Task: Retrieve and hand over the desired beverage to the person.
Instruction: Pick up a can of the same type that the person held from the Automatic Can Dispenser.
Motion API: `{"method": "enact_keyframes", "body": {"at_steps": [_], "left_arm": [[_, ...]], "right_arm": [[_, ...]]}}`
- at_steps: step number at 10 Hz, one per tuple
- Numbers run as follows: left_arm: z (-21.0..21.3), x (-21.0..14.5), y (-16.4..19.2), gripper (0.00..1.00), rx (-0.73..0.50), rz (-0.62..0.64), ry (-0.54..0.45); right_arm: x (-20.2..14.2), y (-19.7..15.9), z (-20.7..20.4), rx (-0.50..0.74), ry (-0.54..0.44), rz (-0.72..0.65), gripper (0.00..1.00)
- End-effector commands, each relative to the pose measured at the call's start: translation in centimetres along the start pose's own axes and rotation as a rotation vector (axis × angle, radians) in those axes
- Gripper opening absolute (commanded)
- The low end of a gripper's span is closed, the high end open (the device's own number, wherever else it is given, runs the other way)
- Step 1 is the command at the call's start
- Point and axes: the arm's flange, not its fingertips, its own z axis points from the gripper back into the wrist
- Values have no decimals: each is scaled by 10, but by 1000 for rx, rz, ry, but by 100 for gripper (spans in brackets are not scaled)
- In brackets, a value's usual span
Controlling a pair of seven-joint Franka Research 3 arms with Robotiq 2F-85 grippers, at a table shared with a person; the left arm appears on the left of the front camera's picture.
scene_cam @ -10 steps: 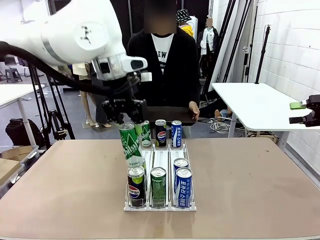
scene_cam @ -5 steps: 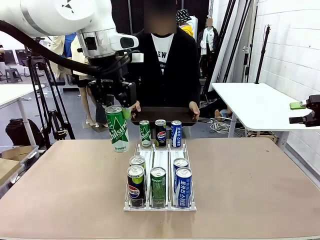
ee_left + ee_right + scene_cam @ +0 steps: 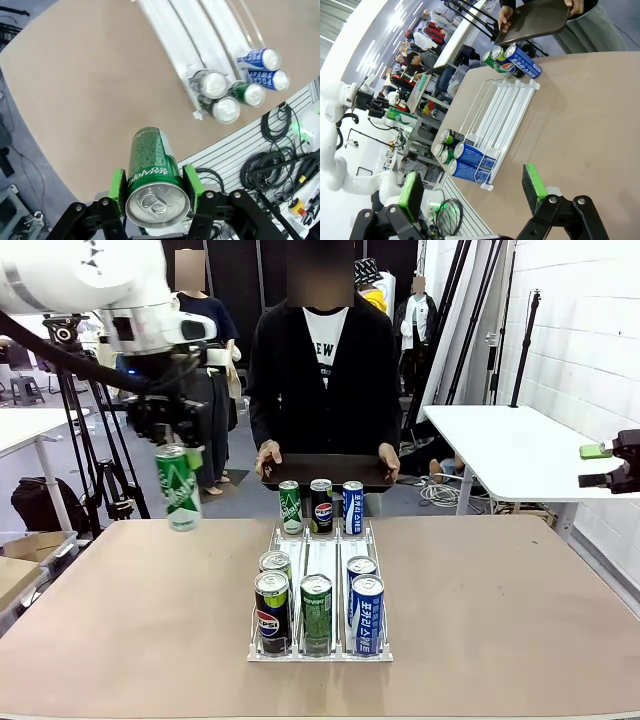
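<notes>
Brown table [image 3: 500, 620] with a clear three-lane rack [image 3: 322, 552] at its middle, lanes running from near edge to far.

At the rack's far end, three cans upright, side by side: far green can [image 3: 290, 508], far Pepsi can [image 3: 321, 506], far blue can [image 3: 353, 506].

At the near end, five more:
- Front row: near Pepsi can [image 3: 271, 612], near green can [image 3: 316, 614], near blue can [image 3: 367, 614].
- Just behind: a left-lane can [image 3: 275, 564] and a second blue can [image 3: 361, 568].

To the right, apart from the brown table, a white table [image 3: 510, 445], with a brick wall [image 3: 590, 340] and a black stand [image 3: 524, 350] behind it. Cables [image 3: 440, 492] on the floor by its leg.

At left, on the floor: black bag [image 3: 40, 502] beside a tripod [image 3: 120, 495], cardboard box [image 3: 30, 545] nearer.
</notes>
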Motion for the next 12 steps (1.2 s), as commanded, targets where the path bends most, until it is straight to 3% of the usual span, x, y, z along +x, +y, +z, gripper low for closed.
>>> {"method": "enact_keyframes", "body": {"at_steps": [1, 5, 12], "left_arm": [[-2, -16, 24, 0, 12, -1, -42], [-17, -25, 75, 0, -18, 13, -93], [-15, -20, 71, 0, -4, 27, -57]], "right_arm": [[-1, 0, -1, 13, -6, 0, 100], [-1, 0, -1, 13, -6, 0, 100], [-1, 0, -1, 13, -6, 0, 100]]}}
